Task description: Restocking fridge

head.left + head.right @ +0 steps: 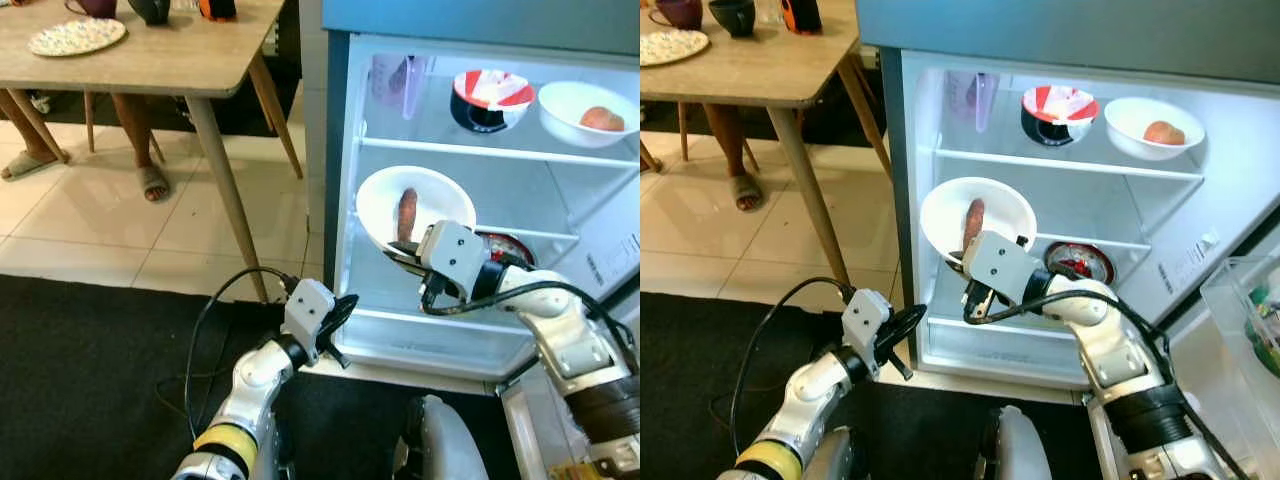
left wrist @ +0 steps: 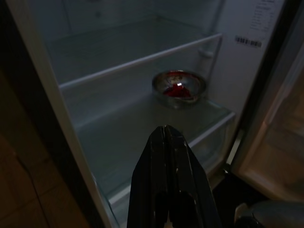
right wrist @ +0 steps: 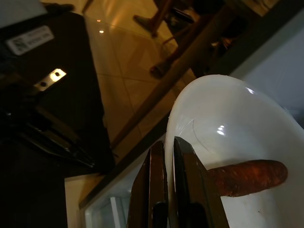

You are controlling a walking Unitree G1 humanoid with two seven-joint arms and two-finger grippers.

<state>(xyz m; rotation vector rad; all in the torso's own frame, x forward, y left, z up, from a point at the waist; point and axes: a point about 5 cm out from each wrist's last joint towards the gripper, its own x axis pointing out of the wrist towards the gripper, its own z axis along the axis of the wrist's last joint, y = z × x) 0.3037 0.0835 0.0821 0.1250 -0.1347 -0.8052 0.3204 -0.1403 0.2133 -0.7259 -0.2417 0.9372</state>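
My right gripper (image 1: 402, 256) is shut on the rim of a white bowl (image 1: 435, 203), holding it tilted in front of the fridge's middle shelf (image 1: 520, 232). A brown sweet potato (image 1: 406, 214) lies inside the bowl (image 3: 228, 123); the potato (image 3: 249, 176) sits just past the fingers (image 3: 185, 166). My left gripper (image 1: 345, 310) is shut and empty, low at the fridge's left edge, pointing inward. A red-lined metal bowl (image 2: 179, 87) rests on the lower shelf.
On the top shelf stand a red-and-white bowl (image 1: 490, 97), a white bowl with an orange item (image 1: 590, 112) and a clear jug (image 1: 397, 80). A wooden table (image 1: 150, 55) with a plate stands at the left, a person's sandalled feet (image 1: 152, 182) under it. Black mat (image 1: 90, 370) underfoot.
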